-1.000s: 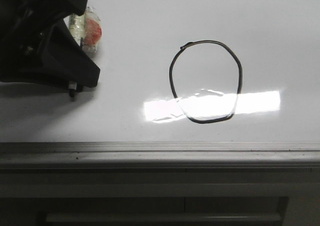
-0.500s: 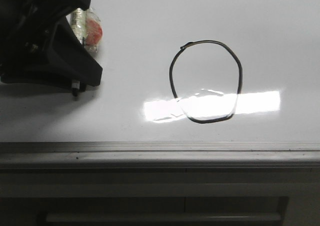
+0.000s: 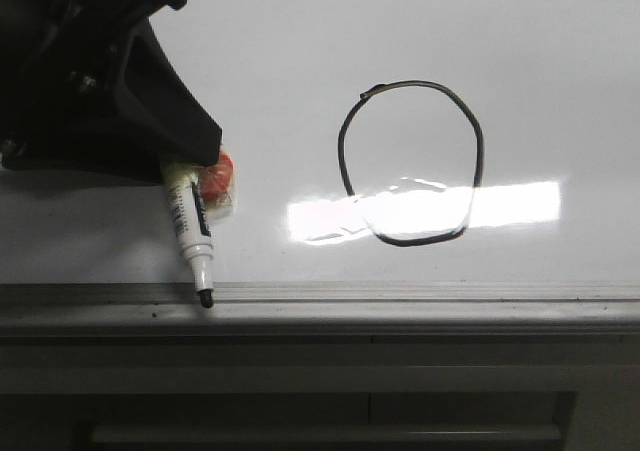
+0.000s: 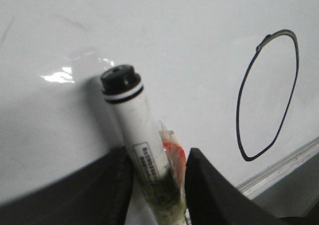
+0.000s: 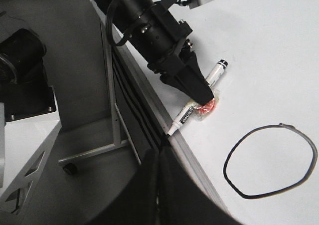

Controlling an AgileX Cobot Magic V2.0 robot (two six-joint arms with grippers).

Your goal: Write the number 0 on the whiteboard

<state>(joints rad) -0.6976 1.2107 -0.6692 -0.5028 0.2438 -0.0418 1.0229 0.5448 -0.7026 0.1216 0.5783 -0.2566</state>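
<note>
The number 0 (image 3: 411,162) sits right of centre in the front view, a thin black oval outline drawn on the whiteboard (image 3: 560,61). Its line closes with a small kink at the upper left, and its flatter lower part crosses a bright rectangular light reflection (image 3: 500,206) on the glossy surface. Below it, across the lower part of the frame, runs the grey metal edge rail (image 3: 400,306) of the board.

The left gripper (image 3: 190,176) fills the upper left of the front view as a dark mass. It is clenched on a marker (image 3: 190,226), a white barrel with a printed label and a black uncapped tip. The marker slants down out of the fingers, and its tip lies at the edge rail, lower left of the frame, well apart from the oval. A bit of clear wrapping with an orange patch (image 3: 220,179) sits against the barrel right at the fingers.

In the left wrist view the two dark fingers (image 4: 209,190) press the marker (image 4: 137,135) from both sides at the bottom centre, its black rear end pointing up toward the middle of the frame, and the oval (image 4: 269,95) shows at the right.

The right gripper (image 5: 158,185) appears at the bottom centre of its own wrist view, its two dark fingers closed flat together with nothing between them. The oval (image 5: 271,160) lies at the lower right there, and the left arm (image 5: 149,25) reaches in from the top.
</note>
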